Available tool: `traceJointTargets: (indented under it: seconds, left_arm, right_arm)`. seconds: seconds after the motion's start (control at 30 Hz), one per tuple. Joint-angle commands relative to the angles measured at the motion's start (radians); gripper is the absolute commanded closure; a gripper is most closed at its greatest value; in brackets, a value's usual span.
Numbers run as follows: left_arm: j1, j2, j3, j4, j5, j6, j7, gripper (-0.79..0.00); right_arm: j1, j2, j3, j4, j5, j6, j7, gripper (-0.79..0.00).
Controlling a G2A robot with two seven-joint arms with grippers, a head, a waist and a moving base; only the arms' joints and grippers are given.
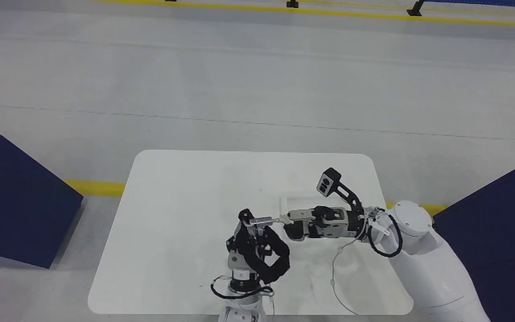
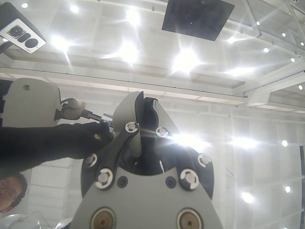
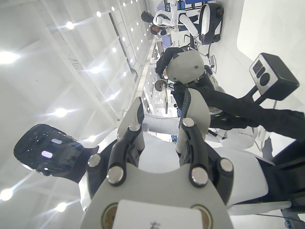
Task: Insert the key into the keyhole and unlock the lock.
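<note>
1. State of the left gripper point(image 2: 143, 96): clenched, pads pressed together and aimed up toward the ceiling; what it pinches, if anything, cannot be told
2. State of the right gripper point(image 3: 165, 97): released. Its fingers point(image 3: 135, 115) stand apart, with the tips directed at the left gripper, above the table point(image 1: 177, 241)
3. Location of the key point(image 3: 165, 104): a slim metal shaft lying in the gap between the right gripper's fingers, with no visible contact on either side; a round metal piece point(image 3: 160, 84) at its far end sits just beside the left gripper. Whether that piece is the lock cannot be told
4. Step in hand, as judged: the mating stage, with key and lock meeting in mid-air between the two grippers; the unlocking turn is not yet done
5. Next move calls for the right gripper to close on the key, hold it in line with the keyhole and seat it fully, then rotate about the shaft's own axis while the left gripper holds steady — an off-axis twist would likely jam
</note>
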Motion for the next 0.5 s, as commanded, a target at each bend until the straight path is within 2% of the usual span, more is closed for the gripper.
traceJointTargets:
  seconds: [0.0, 0.33, 0.43, 0.47]
  left_arm:
    - [0.002, 0.001, 0.003, -0.004, -0.004, 0.004, 0.002, 0.0]
    - [0.013, 0.007, 0.012, -0.014, 0.003, 0.011, 0.011, 0.0]
    - [0.014, 0.008, 0.013, -0.014, 0.01, 0.011, 0.012, 0.0]
    - [0.015, 0.008, 0.013, -0.013, 0.013, 0.01, 0.013, 0.0]
  right_arm:
    - [0.0, 0.0, 0.002, 0.006, -0.003, -0.002, 0.002, -0.234]
    - [0.01, -0.002, -0.003, 0.027, -0.009, -0.017, 0.018, -0.16]
    - [0.014, -0.003, -0.008, 0.03, -0.009, -0.018, 0.02, 0.0]
    - [0.015, -0.004, -0.01, 0.031, -0.009, -0.019, 0.02, 0.0]
